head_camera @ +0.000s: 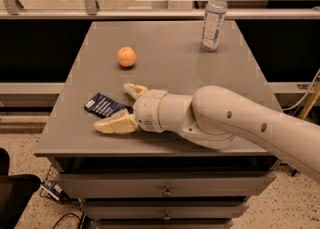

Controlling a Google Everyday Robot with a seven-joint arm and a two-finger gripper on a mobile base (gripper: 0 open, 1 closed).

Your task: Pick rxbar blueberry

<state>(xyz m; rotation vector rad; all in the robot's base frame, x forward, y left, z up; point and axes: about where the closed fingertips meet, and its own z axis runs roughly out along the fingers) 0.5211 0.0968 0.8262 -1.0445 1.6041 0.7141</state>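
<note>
The rxbar blueberry [104, 105] is a flat dark navy bar with white print, lying near the front left of the grey table [170, 48]. My gripper [120, 107] reaches from the right with its cream fingers spread open, one finger [135, 90] behind the bar and the other [115, 124] in front of it. The bar's right end lies between the fingers. Nothing is held.
A round orange fruit [126, 56] sits on the table behind the bar. A clear plastic water bottle [214, 18] stands at the back right. The table's front edge is just below the gripper, with drawers [165, 191] underneath. A railing runs behind the table.
</note>
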